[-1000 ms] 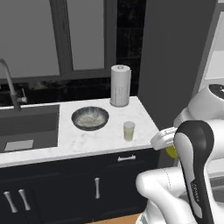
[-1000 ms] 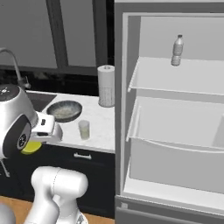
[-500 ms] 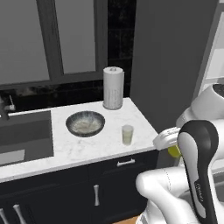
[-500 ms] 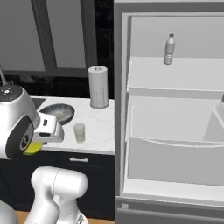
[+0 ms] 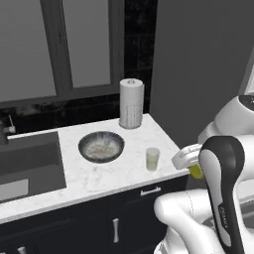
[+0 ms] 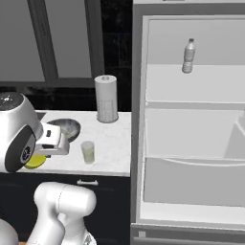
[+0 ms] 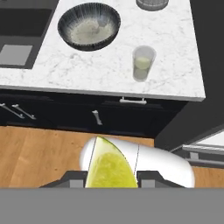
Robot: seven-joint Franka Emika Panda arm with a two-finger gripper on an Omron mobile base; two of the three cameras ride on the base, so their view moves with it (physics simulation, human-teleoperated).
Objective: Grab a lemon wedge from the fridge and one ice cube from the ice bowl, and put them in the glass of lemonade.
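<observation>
We find the gripper [image 7: 111, 177] pinching the yellow-green lemon wedge [image 7: 109, 168] off the counter's front edge; we judge delivery in hand, next calling for carrying it above the clear lemonade tumbler [image 7: 143, 63]

I see lemon wedge [image 7: 109, 168]: yellow-green, pointed tip up in hand view, clamped between finger tips, off counter, above wood floor. In left base view it shows as yellow patch [image 5: 196, 171] by arm. Glass of lemonade [image 7: 143, 63]: clear tumbler, upright, pale yellow liquid, on white marble counter near front edge. Ice bowl [image 7: 89, 26]: round, dark mottled, whitish contents, near glass but apart, closer to sink. Fridge [image 6: 191, 119]: door open, white shelves, lower drawer.
</observation>
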